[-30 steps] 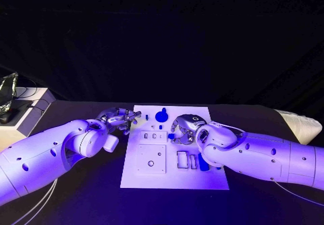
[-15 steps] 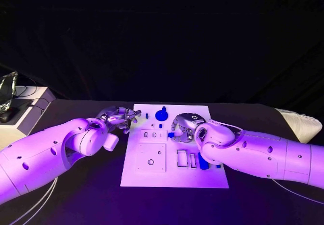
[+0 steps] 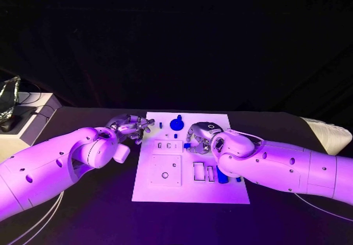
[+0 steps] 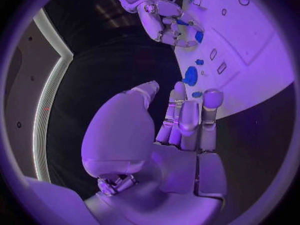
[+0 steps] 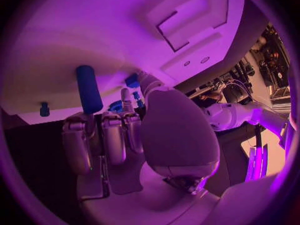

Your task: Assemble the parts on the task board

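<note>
The white task board (image 3: 191, 191) lies in the middle of the black table. My right hand (image 3: 200, 137) hovers over its middle, near a small blue part (image 3: 187, 146) but not holding it; the same small blue part (image 5: 132, 80) sits at the thumb tip, and my right hand (image 4: 165, 20) also appears across the board. My left hand (image 3: 134, 126) is at the board's far left edge, fingers (image 4: 187, 117) stretched out and holding nothing. A round blue part (image 3: 176, 124) stands near the board's far edge. A blue cylinder (image 3: 221, 175) lies on the board beside my right forearm.
Two tiny blue pegs (image 3: 168, 137) stand near the round part (image 4: 190, 76). Rectangular slots (image 3: 198, 172) and a square recess with a hole (image 3: 165, 172) mark the board. A white shelf with dark gear (image 3: 18, 122) stands at the table's far left, a pale bundle (image 3: 327, 133) at the right.
My left hand has not moved. My right hand has barely shifted and is still beside the small blue part.
</note>
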You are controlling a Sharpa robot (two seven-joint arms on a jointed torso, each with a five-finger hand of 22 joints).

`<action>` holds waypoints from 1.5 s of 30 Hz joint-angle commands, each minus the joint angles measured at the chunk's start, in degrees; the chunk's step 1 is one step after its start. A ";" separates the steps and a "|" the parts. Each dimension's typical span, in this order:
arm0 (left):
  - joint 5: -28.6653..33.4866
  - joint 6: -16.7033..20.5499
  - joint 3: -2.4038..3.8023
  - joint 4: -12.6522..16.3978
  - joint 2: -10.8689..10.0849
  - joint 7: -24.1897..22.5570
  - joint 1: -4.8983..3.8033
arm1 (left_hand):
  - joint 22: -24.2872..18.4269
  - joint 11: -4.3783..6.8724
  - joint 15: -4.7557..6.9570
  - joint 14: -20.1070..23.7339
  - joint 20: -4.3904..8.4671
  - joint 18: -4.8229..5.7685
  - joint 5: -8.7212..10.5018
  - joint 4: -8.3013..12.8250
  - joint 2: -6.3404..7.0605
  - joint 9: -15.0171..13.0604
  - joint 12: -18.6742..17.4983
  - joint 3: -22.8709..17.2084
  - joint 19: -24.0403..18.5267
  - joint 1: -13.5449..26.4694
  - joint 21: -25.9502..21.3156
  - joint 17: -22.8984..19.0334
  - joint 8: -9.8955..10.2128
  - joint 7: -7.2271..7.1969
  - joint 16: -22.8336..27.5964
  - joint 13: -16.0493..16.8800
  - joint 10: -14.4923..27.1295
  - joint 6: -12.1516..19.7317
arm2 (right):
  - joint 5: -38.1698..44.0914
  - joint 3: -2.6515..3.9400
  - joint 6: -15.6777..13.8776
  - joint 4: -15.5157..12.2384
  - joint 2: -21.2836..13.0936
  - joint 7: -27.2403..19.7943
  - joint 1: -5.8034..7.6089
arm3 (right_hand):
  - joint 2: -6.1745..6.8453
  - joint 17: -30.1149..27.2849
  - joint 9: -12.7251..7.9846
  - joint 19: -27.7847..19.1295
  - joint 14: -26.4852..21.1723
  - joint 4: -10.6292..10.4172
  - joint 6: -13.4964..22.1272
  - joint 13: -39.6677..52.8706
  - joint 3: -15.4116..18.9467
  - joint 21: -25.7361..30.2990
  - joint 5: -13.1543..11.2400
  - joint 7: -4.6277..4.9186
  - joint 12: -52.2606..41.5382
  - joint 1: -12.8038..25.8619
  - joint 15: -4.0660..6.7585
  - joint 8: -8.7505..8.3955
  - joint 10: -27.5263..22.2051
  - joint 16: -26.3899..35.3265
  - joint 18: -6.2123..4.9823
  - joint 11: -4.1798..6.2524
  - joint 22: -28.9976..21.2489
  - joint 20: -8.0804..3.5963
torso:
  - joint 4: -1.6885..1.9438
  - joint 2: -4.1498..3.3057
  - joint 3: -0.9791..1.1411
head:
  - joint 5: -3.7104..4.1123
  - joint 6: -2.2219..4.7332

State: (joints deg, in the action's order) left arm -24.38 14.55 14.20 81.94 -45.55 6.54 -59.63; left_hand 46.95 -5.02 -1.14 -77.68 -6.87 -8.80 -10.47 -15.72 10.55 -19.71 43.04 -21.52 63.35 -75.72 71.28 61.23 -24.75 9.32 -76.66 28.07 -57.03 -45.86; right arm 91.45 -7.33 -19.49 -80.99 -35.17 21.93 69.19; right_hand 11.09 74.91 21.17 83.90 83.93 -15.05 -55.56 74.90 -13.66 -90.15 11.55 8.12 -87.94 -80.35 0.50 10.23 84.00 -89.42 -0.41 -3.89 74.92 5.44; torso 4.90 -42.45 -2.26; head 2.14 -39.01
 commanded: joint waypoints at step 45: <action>-0.87 -1.22 0.02 -0.32 0.33 -0.86 0.06 | 0.02 0.13 0.10 0.32 0.02 0.57 -0.04 0.06 -0.20 0.05 -0.35 -0.64 -0.45 -0.88 -0.28 -0.09 -0.34 0.21 0.20 -0.33 0.39 0.28 | 2.70 -0.18 1.77 -2.64 -0.50 -0.49 0.03 | -0.38 13.46 0.81 6.10 5.70 1.06 -3.80 13.63 -7.49 0.15 4.86 -1.75 -0.51 -0.18 1.59 3.37 4.53 -0.10 0.41 1.95 15.08 -1.40 | -0.13 0.11 0.02 | -0.16 -0.39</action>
State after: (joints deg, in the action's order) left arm -24.66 14.36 14.19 81.54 -45.38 6.47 -59.56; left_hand 46.95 -5.02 -1.14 -77.68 -6.87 -8.80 -10.47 -15.65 10.24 -19.70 43.04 -21.91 63.35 -76.02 71.28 61.20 -24.75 9.32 -76.66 27.80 -57.03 -45.87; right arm 92.64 -7.56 -18.30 -83.08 -35.67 21.47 69.11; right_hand 10.73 74.91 22.01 83.99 83.95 -14.05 -58.96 74.92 -20.80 -90.10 16.71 6.54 -88.39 -80.80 1.74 13.31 83.91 -89.41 -0.39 -2.33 74.90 4.52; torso 4.83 -42.38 -2.23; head 1.96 -39.46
